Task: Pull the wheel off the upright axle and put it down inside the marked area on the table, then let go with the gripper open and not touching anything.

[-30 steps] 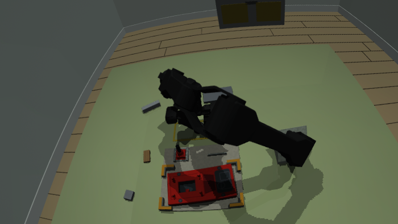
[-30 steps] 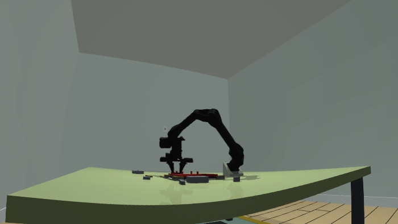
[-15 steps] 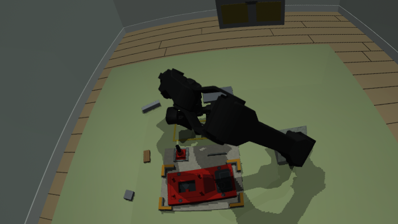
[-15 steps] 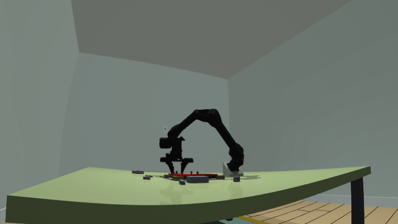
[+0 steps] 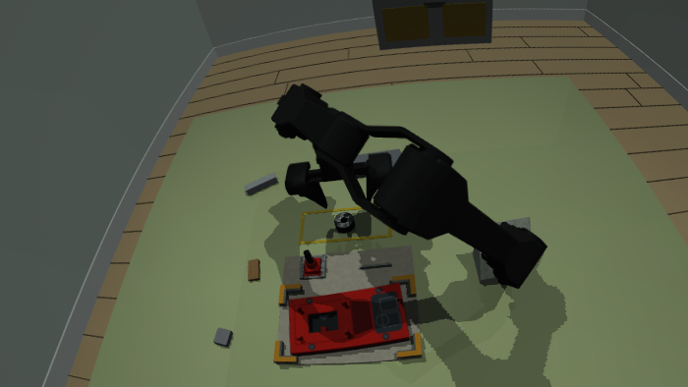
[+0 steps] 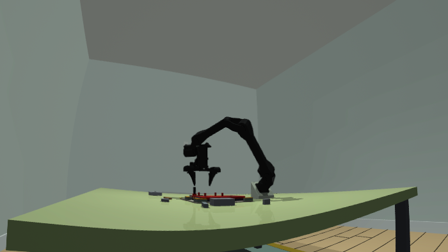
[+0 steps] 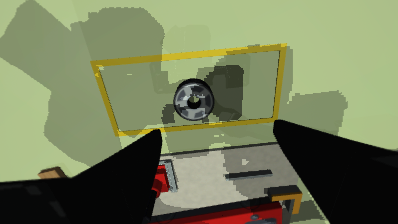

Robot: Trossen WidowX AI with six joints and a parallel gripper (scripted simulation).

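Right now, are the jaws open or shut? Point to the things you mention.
Open: the jaws [image 6: 201, 185] stand wide apart, and the wheel [image 5: 344, 228] [image 7: 194, 116] lies free of them inside the yellow outline.
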